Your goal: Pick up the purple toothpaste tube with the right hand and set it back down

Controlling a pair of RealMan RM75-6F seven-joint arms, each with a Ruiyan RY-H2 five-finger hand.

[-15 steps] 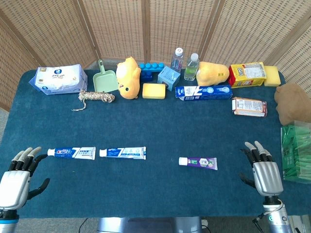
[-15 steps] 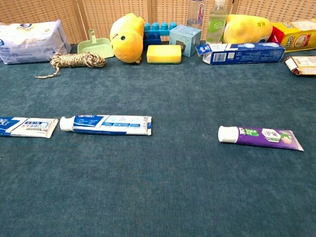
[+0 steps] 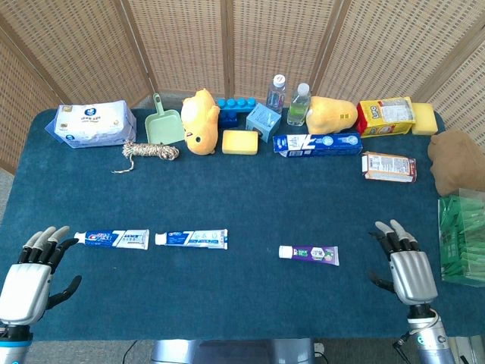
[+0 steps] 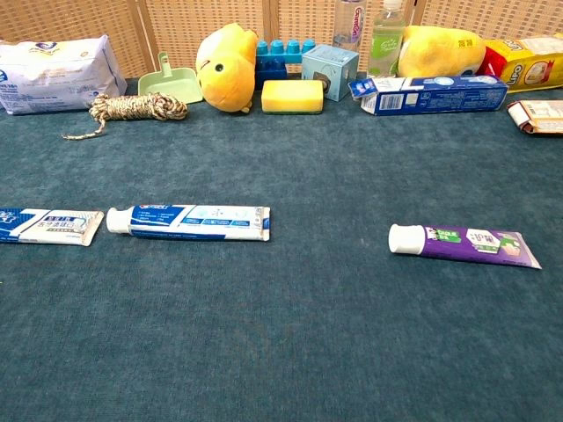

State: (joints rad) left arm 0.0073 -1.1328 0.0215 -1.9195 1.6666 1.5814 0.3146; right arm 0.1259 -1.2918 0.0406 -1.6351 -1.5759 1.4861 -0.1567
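Purple toothpaste tube [image 3: 309, 253] lies flat on the dark blue cloth of the table [image 3: 303, 197], toward the near right, its white cap pointing to the robot's left; the chest view shows it the same way [image 4: 464, 244], nothing touching it. Just beyond its crimped end and a little nearer the table edge, the right hand [image 3: 407, 266] hovers with its back to the camera, fingers spread and slightly curved, holding nothing. At the near left corner the left hand [image 3: 29, 271] is likewise unclenched and empty, its fingertips close to the cap of a blue and white toothpaste tube [image 3: 111, 238]. A second blue and white tube [image 3: 191, 239] lies in line beside that one. Along the far edge sit a pack of wipes [image 3: 91, 123], a coil of rope [image 3: 151, 152], a green dustpan [image 3: 164, 123], a yellow plush toy [image 3: 200, 120], a yellow sponge [image 3: 239, 142], two small bottles [image 3: 289, 99] and a blue toothpaste box [image 3: 317, 144]. A green basket [image 3: 461, 236] stands at the right edge, beside the right hand.
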